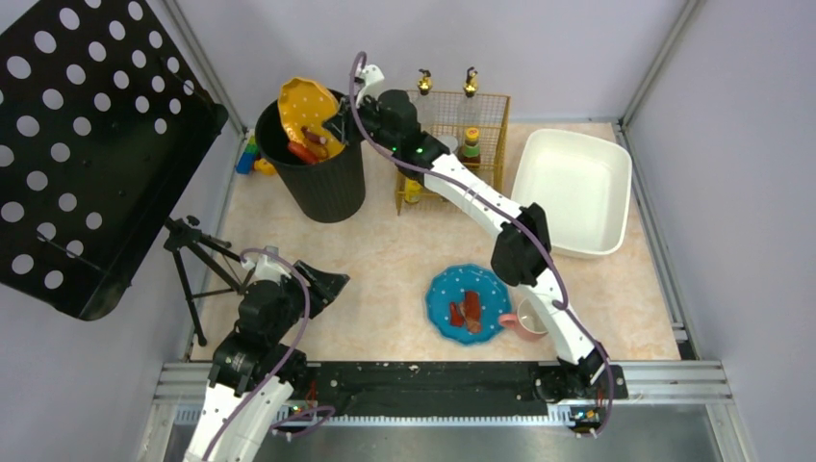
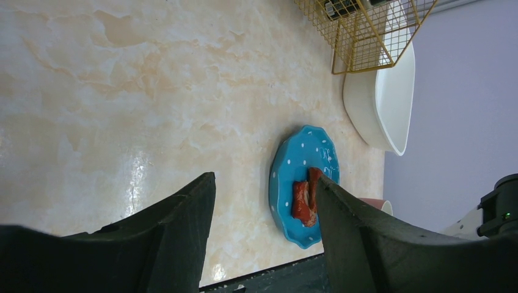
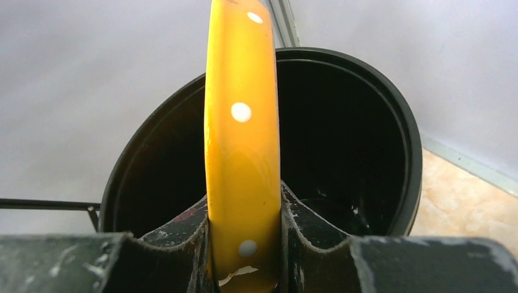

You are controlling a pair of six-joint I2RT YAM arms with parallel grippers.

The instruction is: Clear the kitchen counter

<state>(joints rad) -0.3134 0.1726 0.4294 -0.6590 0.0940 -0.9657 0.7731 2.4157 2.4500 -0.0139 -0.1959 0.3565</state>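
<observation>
At the far left of the top view a black perforated panel (image 1: 87, 144) slants above the corner, and a small black tripod (image 1: 195, 265) stands by the left rail. Between the metal rails spreads the desk (image 1: 385, 260), pale cream with a marbled pattern, filling the middle of the scene. Above its near-left part hangs the left pincer (image 2: 266, 180), its jaws wide apart with nothing between them; its own camera looks past them across bare stone to the blue plate. Farther back, a few bright toy pieces (image 1: 252, 159) lie behind a black ribbed bin (image 1: 322, 183), which stands on the desk's far-left part. A yellow dotted plate (image 1: 306, 111) is tipped steeply over the bin's mouth, and the right pincer (image 3: 244, 204) grips it by the rim, one finger on each face. Reddish pieces (image 1: 306, 146) show at the plate's lower edge; I cannot tell whether they lie on it or in the bin. Right of the bin stands a gold wire basket (image 1: 486, 115) holding small bottles (image 1: 471, 146). Nearer the arms sits a blue dotted plate (image 1: 443, 289) carrying red food pieces (image 1: 469, 310), with a pink mug (image 1: 524, 322) just beside its right edge, partly under the right arm. At the far right rests a white tub (image 1: 573, 192).
</observation>
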